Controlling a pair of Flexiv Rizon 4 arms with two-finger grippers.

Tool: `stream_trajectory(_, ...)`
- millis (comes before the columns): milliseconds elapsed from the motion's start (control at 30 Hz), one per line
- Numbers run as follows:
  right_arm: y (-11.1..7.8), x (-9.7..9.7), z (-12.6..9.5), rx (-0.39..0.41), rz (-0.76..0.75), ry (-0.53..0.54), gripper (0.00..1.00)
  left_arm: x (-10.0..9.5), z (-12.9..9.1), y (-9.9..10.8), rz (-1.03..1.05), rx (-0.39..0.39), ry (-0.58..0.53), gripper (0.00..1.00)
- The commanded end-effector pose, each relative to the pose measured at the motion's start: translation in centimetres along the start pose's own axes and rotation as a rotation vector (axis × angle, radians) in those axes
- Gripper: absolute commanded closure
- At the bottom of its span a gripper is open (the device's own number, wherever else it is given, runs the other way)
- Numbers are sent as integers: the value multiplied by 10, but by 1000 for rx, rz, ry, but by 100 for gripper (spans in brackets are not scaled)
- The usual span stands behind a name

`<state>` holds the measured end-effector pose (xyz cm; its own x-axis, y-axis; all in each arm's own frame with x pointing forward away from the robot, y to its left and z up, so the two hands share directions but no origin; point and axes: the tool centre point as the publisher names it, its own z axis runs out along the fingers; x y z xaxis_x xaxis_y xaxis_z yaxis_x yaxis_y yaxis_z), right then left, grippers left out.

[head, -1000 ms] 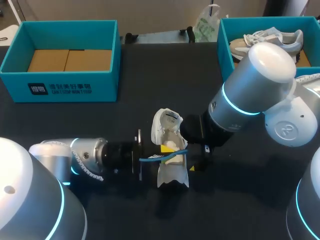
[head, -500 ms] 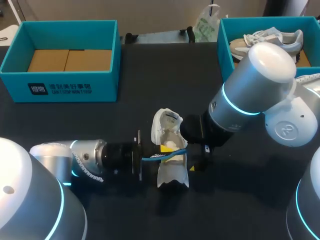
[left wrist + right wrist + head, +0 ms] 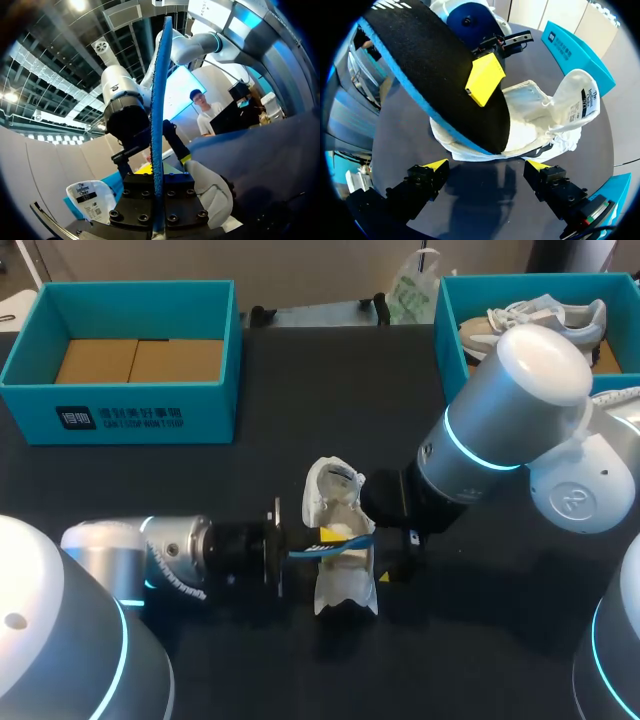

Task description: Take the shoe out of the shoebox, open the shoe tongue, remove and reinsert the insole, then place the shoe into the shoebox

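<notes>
Left claw: the left claw (image 3: 332,538) comes in from the left, low over the near middle of the table (image 3: 300,390), and is clamped on the insole, which runs edge-on out from between its fingers in its own wrist view.
Left shoebox: a teal, open left shoebox (image 3: 150,410) stands at the far left and shows only brown cardboard (image 3: 138,360) inside.
Insole: the insole (image 3: 440,75) is black with a blue rim. It is held over the shoe's opening, one end down inside the shoe, with a yellow fingertip (image 3: 484,79) pressed flat on its black face.
Shoe: the white shoe (image 3: 345,585) lies on the table in the near middle, outside both boxes, just right of the left claw.
Tongue: the tongue (image 3: 580,97) is turned back at the far end, with its label showing.
Right claw: the right claw (image 3: 487,167) is spread wide at the shoe's right side, with nothing between its tips.
Right shoebox: the teal right shoebox (image 3: 447,325) at the far right holds a second shoe (image 3: 530,315).
</notes>
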<state>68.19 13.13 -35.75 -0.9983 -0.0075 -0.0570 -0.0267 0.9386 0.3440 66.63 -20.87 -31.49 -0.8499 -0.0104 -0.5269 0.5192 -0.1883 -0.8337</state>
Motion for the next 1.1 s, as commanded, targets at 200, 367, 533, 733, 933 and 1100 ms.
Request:
stream_trajectory(200,0,1,1,-1,0,-2,0,-1,2,10,24,-20,37,100)
stream_trajectory(367,0,1,1,-1,0,-2,0,1,1,13,52,-42,62,100)
stream_trajectory(533,0,1,1,-1,0,-2,0,3,1,18,78,-73,67,100)
stream_trajectory(733,0,1,1,-1,0,-2,0,5,0,27,95,-111,74,100)
stream_trajectory(933,0,1,1,-1,0,-2,0,6,0,32,92,-126,76,100)
stream_trajectory(1100,0,1,1,-1,0,-2,0,5,1,27,96,-122,79,100)
